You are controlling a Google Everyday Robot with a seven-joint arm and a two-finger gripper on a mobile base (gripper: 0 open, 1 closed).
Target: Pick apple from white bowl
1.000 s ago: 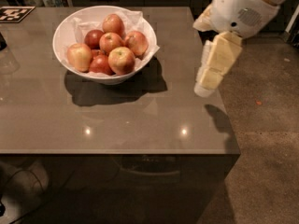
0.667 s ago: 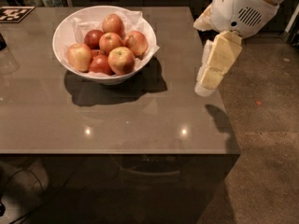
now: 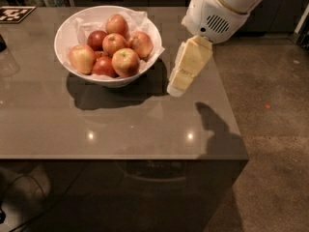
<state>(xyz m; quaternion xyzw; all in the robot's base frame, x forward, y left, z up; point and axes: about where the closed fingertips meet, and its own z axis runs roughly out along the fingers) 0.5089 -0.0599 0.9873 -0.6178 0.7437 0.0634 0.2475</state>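
Jaws: wide open. Cream gripper [image 3: 175, 88] hangs over grey tabletop [image 3: 120, 124], just right of glossy white paper-lined bowl [image 3: 113, 81]. Round red-yellow apple [image 3: 125, 62] sits at front, touching neighbouring apples [image 3: 104, 66]. Likely hazard: crowding deflects the grasp, or rim gets struck.

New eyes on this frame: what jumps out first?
The white bowl heaped with apples, at the table's back left, a big red-and-yellow apple at the front. Next, the robot's pale hand hanging just right of the bowl, above the tabletop, clear of the fruit.
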